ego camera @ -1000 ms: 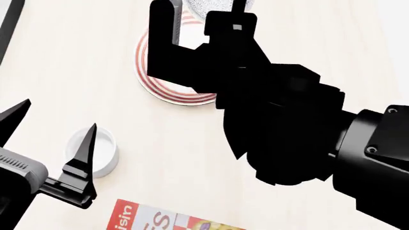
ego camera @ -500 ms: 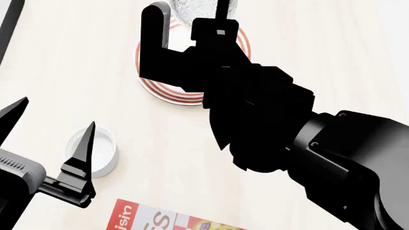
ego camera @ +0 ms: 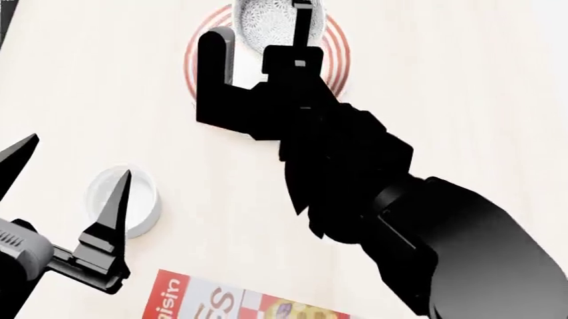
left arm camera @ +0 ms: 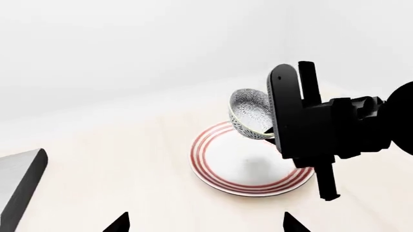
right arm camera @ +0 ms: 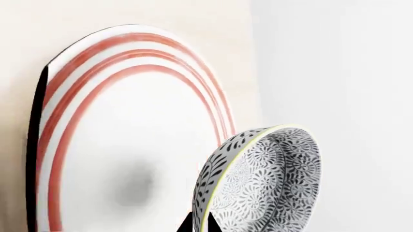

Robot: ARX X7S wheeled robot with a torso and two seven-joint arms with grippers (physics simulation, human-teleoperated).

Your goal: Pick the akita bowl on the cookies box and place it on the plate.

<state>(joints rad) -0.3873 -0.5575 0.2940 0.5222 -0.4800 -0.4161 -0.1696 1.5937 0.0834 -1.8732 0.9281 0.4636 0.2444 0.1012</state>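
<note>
The akita bowl hangs tilted on its side just above the plate, held by its rim. My right gripper is shut on that rim; in the right wrist view, the bowl and the red-ringed plate show. From the left wrist I see the bowl over the far side of the plate. The cookies box lies bare at the near edge. My left gripper is open and holds nothing.
A small plain white cup stands on the light wooden table beside my left gripper's fingers. A dark strip runs along the far left, and a grey slab shows in the left wrist view. My right forearm covers the table's middle.
My right arm has moved, keeping the bowl over the plate's far side. The left gripper has stayed almost where it was, still open.
</note>
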